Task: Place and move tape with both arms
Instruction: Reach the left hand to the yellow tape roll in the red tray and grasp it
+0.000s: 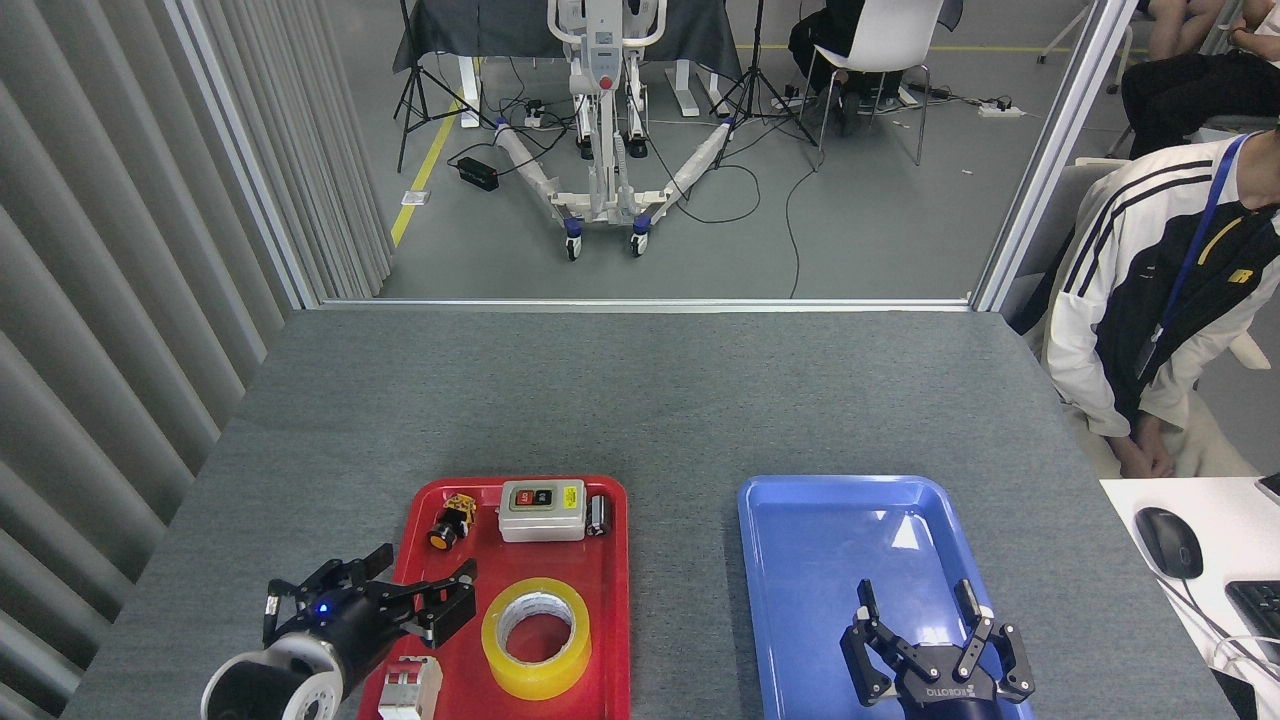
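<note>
1 tape (536, 638) roll lies flat in 1 red tray (606, 600), just right of the left end effector (425, 583), whose fingers are apart. 1 blue tray (800, 560) sits under the right end effector (920, 612), fingers apart, lettered ROBOTIQ. 2 trays share 1 grey surface (640, 400).

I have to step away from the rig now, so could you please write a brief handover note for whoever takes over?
Left gripper: open, empty, tilted toward the tape, reaching over the red tray's left edge.
Right gripper: open, empty, over the blue tray.
Tape: flat in the red tray, untouched, not gripped.
Done: nothing placed yet.
Left: grasp the tape, likely move it to the blue tray.
</note>
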### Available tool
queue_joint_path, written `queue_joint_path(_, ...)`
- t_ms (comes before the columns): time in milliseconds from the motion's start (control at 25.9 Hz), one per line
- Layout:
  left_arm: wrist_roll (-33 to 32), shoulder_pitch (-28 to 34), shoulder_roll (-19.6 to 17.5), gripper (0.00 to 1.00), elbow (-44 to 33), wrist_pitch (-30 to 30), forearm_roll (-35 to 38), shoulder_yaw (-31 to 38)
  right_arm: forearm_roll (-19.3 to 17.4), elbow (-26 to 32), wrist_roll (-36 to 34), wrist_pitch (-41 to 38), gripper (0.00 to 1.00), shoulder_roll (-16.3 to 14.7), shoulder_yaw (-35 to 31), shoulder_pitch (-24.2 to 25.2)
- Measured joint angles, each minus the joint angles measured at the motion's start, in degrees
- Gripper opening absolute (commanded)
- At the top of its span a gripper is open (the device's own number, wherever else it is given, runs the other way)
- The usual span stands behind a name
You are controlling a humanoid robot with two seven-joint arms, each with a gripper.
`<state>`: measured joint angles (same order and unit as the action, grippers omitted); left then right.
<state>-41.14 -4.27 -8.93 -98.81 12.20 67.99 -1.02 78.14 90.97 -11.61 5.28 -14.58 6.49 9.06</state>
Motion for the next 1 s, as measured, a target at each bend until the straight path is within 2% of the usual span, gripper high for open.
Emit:
queue_joint_path(116, -7.4, -4.4, -0.5, 1.0, 1.9, 3.2, -1.1, -2.1, 0.0, 0.0, 0.0, 0.0, 1.0, 0.0, 0.0, 0.0)
queue_joint_path(425, -21.8, -14.0, -1.3, 1.0, 13.9, 5.4, -1.5, -7.3, 0.0, 0.0, -0.1, -0.3, 1.0, 0.0, 0.0, 0.1)
queue_joint_path(657, -24.8, -17.9, -0.7, 0.99, 22.3, 5.6, -1.6, -8.3, 0.0, 0.0, -0.2, -0.3, 1.0, 0.0, 0.0, 0.1)
queue_joint_path(1005, -25.1, -19.5, 0.3, 0.99, 26.2, 5.2, -1.6, -8.6, 0.0, 0.0, -0.2, -0.1, 1.0, 0.0, 0.0, 0.1)
